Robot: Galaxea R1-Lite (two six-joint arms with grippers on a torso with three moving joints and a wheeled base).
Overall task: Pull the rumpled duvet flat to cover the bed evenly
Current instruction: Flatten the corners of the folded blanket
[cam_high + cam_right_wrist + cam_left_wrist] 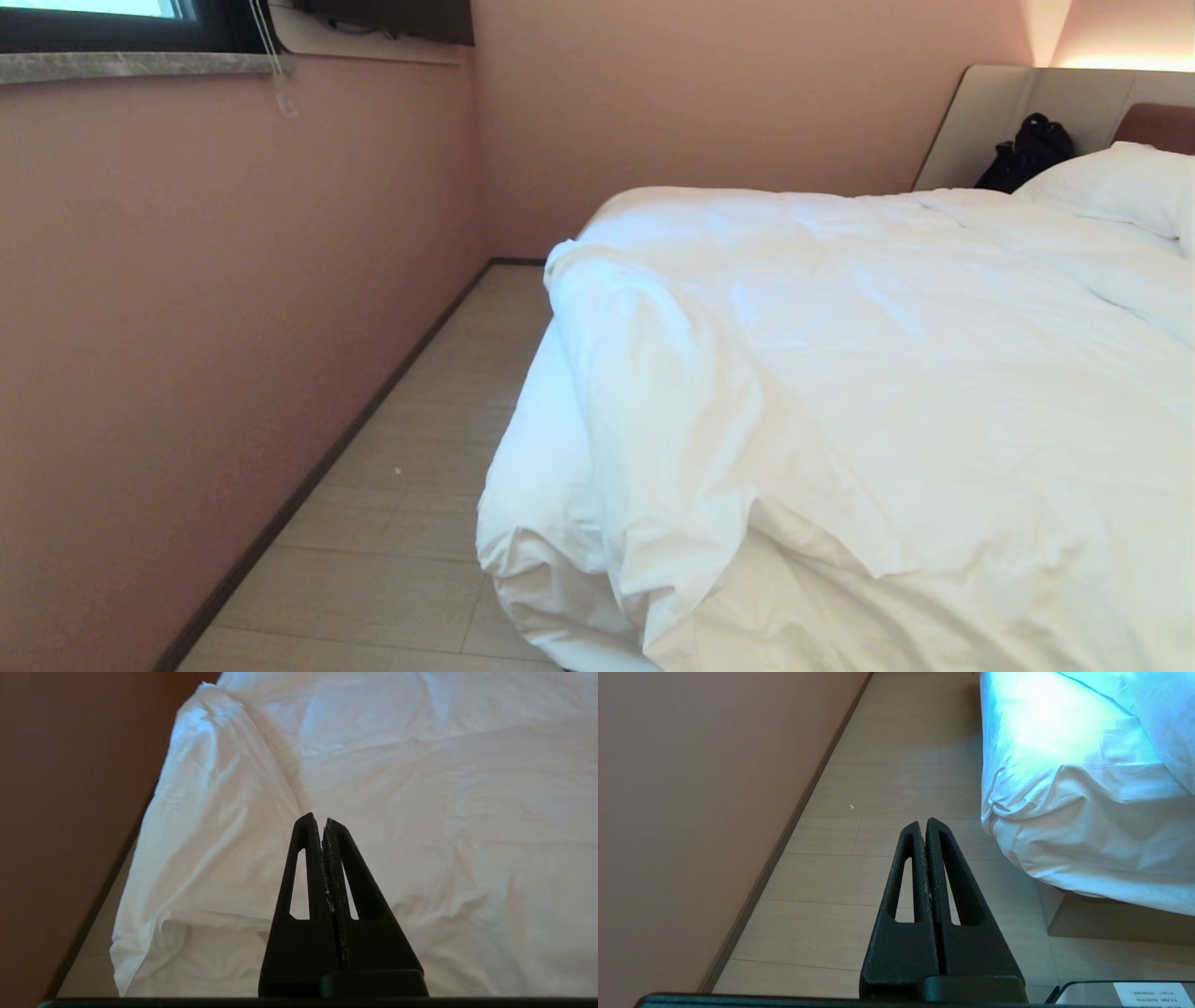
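The right gripper (317, 820) has its two black fingers pressed together with nothing between them, and it hangs above the rumpled duvet (420, 812), not touching the fabric. The left gripper (923, 824) is likewise clenched on nothing; it hangs high over the pale floor (887, 765), beside the foot corner of the bed (1083, 919), between that corner and the pink wall (691, 812). Neither gripper shows in the head view.

The rumpled duvet (887, 373) is thick, white and softly creased, and it lies across the top of the bed. Along the bed's wall-side edge it is rolled back into a long puffy ridge running toward the foot corner, where it bunches into loose folds. Below that ridge the duvet hangs in folds over the bed's side.

At the head of the bed a white pillow (1111, 187) lies on the duvet's far edge, cut off by the frame. A black bag (1027, 154) leans against the beige headboard (990, 112) just beside the pillow. The bed's near side runs out of the head view, so how the duvet lies there cannot be told. Its taupe base shows only in the left wrist view.
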